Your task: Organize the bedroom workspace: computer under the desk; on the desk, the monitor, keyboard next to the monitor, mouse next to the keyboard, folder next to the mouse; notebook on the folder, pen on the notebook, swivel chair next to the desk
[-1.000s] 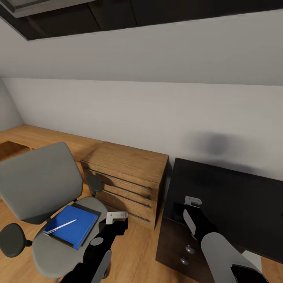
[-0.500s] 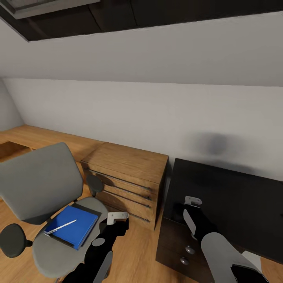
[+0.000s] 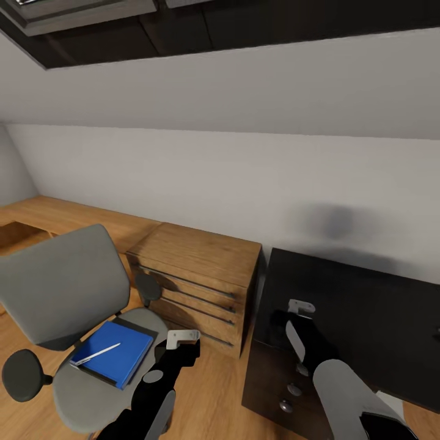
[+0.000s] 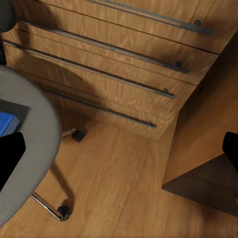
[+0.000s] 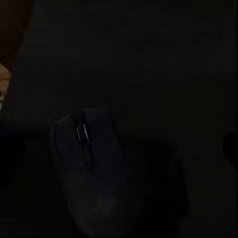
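Observation:
The grey swivel chair (image 3: 61,287) stands at the left. On its seat lies the blue folder (image 3: 113,351), with the dark notebook (image 3: 139,329) showing under its edges and the white pen (image 3: 95,353) across its top. My left gripper (image 3: 181,337) hangs open beside the seat's right edge, above the floor; the left wrist view shows the seat (image 4: 29,148) and a folder corner (image 4: 6,123). My right gripper (image 3: 300,307) is open over the black desk (image 3: 366,311). In the right wrist view the black mouse (image 5: 87,158) lies on the desk below it.
A light-wood drawer cabinet (image 3: 195,269) stands between the chair and the desk, against the sloped white wall. The desk's drawer block with round silver knobs (image 3: 294,389) faces me. Wood floor (image 4: 124,188) lies between the chair's chrome base and the desk.
The whole head view has shifted slightly downward, so the camera moved. Both arms and the chair's things keep their places relative to each other.

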